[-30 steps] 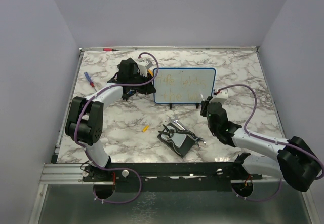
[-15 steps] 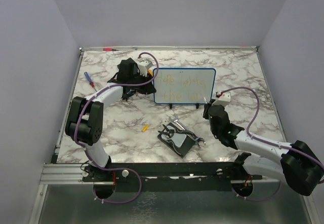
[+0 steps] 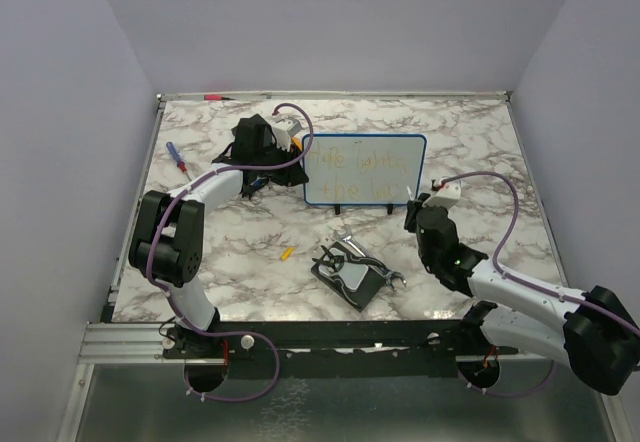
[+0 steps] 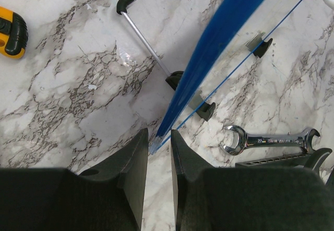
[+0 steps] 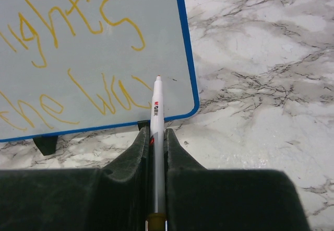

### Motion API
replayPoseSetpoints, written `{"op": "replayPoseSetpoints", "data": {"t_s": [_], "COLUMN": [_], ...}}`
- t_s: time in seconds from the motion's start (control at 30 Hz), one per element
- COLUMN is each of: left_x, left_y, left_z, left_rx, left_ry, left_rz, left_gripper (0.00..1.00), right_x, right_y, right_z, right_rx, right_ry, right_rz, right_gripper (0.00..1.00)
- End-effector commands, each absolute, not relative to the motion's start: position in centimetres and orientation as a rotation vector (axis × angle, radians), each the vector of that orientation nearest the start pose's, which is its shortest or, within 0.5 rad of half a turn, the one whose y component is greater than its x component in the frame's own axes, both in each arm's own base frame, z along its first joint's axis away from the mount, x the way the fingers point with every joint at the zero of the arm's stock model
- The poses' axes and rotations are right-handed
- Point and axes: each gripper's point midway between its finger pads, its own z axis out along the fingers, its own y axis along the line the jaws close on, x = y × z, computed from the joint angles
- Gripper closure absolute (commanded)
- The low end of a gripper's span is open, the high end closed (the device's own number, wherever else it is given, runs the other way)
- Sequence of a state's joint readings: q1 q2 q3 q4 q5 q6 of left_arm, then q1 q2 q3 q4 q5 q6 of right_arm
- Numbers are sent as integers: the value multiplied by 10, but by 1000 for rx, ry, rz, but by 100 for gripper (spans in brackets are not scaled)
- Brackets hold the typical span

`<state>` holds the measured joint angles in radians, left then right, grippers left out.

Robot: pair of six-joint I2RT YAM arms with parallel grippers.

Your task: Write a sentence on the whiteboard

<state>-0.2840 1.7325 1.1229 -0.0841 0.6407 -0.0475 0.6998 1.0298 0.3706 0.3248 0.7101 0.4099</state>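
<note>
**Top view.**
- Whiteboard (image 3: 366, 136): propped on its feet toward the far middle of the bench (image 3: 480, 152).
- Sentence (image 3: 355, 162): two faint orange-yellow lines on the whiteboard's face.
- Risk, as judged: little room lay between the second line's end and the whiteboard's right rim, so a further stroke could run onto the blue edge.
- Left arm: elbow raised, forearm reaching forward, left pincer (image 3: 297, 165) at the whiteboard's left edge.
- Right arm: stretched low over the bench, wrist lifted, right pincer (image 3: 412, 202) just in front of the whiteboard's lower right corner.
- Screwdriver (image 3: 177, 158): well to the left of the whiteboard.

**Left wrist view.**
- Left pincer (image 4: 159, 147): clenched on the whiteboard's blue rim partway up its left side, one of the fingers (image 4: 133, 158) on either side.
- The hold seemed to take only the side's edge, though the steep angle left firm contact unconfirmed.
- Risk: pen pressure could twist the whiteboard out of so shallow a hold, or tip it back on its stand.
- Wrench (image 4: 269, 139): on the bench, near the whiteboard's foot.

**Right wrist view.**
- Right pincer (image 5: 155, 137): grasping a marker (image 5: 156, 111), barrel straight between the fingers and tip aimed at the whiteboard's lower right corner, beside the last letters.
- Whether the tip touched the surface could not be told.
- Risk: the marker could slide back in the grip under pressure, leaving strokes too faint to read.
</note>
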Motion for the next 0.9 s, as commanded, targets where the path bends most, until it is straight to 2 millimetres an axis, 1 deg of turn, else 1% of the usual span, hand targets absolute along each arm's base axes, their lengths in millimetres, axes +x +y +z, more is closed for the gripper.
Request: {"op": "replayPoseSetpoints", "data": {"t_s": [0.0,0.2,0.43,0.63,0.87], "left_x": [392,393,393,393,393], "left_y": [-226,-225,-225,-225,-226], "left_z": [129,129,129,129,128], "left_rx": [623,624,623,623,623], "left_ry": [2122,2120,2122,2121,2122], "left_rz": [-877,-876,-876,-876,-875], "left_gripper": [75,75,75,75,75], "right_x": [309,314,319,319,314], "right_y": [114,112,116,120,127], "right_z": [140,142,145,131,111], "right_rx": [221,222,206,191,176], "right_ry": [1784,1773,1763,1804,1867], "right_rz": [65,62,74,75,108], "right_gripper": [100,100,100,100,100]}}
